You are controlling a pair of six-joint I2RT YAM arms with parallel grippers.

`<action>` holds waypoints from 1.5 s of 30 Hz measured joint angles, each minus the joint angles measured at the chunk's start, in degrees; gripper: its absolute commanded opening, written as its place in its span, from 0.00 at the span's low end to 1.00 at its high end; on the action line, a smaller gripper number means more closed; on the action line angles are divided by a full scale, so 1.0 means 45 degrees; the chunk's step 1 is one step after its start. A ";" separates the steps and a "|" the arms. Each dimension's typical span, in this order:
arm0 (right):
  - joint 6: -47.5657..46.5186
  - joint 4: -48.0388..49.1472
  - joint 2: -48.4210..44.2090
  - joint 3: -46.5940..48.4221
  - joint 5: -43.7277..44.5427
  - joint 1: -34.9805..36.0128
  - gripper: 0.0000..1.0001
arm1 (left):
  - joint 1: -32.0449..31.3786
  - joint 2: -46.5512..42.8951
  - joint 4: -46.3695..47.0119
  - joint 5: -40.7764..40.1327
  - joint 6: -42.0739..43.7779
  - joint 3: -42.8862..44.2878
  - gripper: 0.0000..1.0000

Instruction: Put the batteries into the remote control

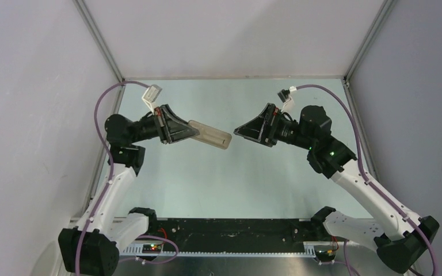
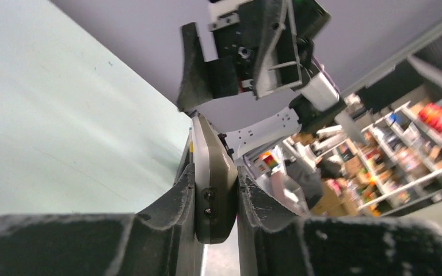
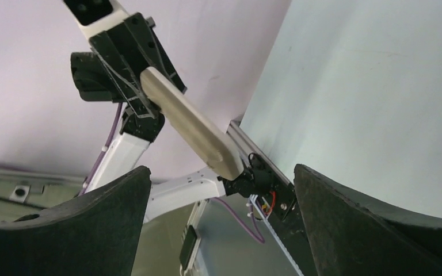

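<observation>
The remote control (image 1: 210,135), a slim tan handset, is held in the air above the table, pointing right. My left gripper (image 1: 191,131) is shut on its left end. In the left wrist view the remote control (image 2: 213,167) stands edge-on, clamped between both fingers of the left gripper (image 2: 216,192). My right gripper (image 1: 239,131) faces it a short way off its free end, open and holding nothing. In the right wrist view the remote control (image 3: 190,123) hangs beyond the wide-apart jaws of the right gripper (image 3: 221,181). No batteries are in view.
The pale green table (image 1: 230,184) is enclosed by grey walls with aluminium posts (image 1: 101,40) at the back corners. A black rail (image 1: 230,233) runs along the near edge between the arm bases. Purple cables (image 1: 101,103) loop off both wrists.
</observation>
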 measured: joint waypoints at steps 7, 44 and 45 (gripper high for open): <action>-0.0452 0.0661 0.0447 0.0000 -0.2997 -0.0379 0.99 | -0.1035 -0.0631 0.0078 0.1171 0.2098 0.1107 0.00; -0.0126 0.5382 0.2560 0.0345 -0.6946 0.3390 0.72 | -0.3385 -0.1647 0.0199 0.4702 0.7121 0.2623 0.00; -0.0078 0.5498 0.2569 0.0345 -0.7019 0.3366 0.65 | -0.3385 -0.1710 0.0199 0.4707 0.7135 0.2623 0.00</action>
